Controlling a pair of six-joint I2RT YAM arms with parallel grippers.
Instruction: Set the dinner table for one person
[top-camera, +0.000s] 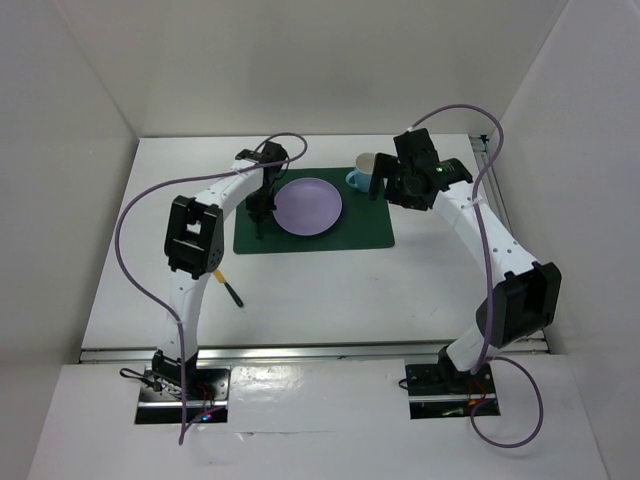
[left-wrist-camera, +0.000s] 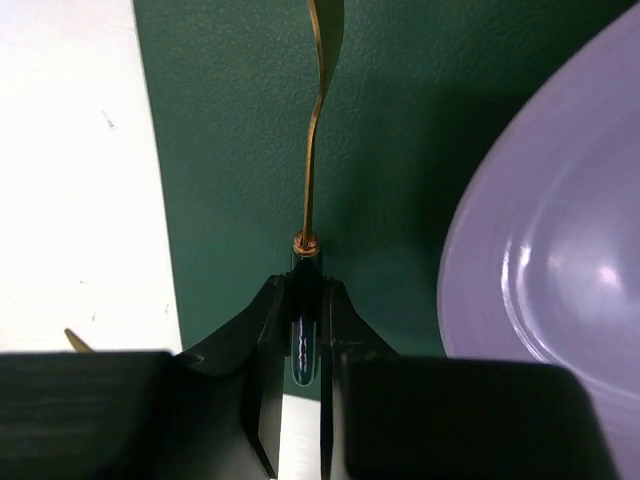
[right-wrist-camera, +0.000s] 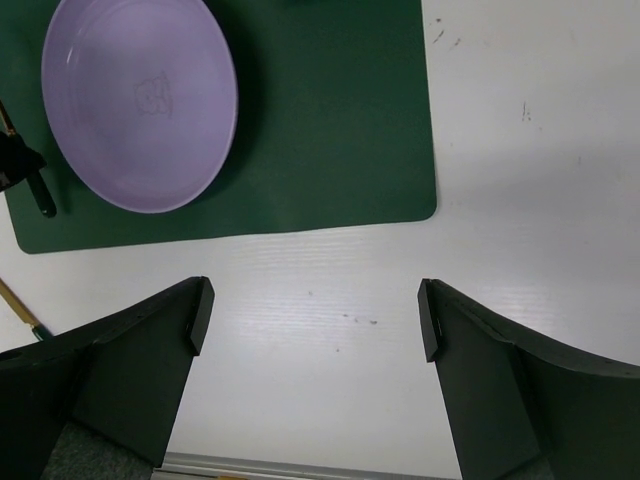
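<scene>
Gold utensil (left-wrist-camera: 308, 180), tip cut off, lies on the green placemat (left-wrist-camera: 230, 150), its dark handle between the jaws of the left claw (left-wrist-camera: 305, 300); grip unclear. Right claw (right-wrist-camera: 315, 310) gapes empty above the white table (right-wrist-camera: 500, 150).

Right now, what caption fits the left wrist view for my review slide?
Left tool straddling the black handle of a gold utensil on the green placemat, beside the purple plate.

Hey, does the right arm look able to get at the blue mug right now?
Probably yes. The right gripper hangs open and empty close beside the mug, and nothing visible stands between them.
</scene>
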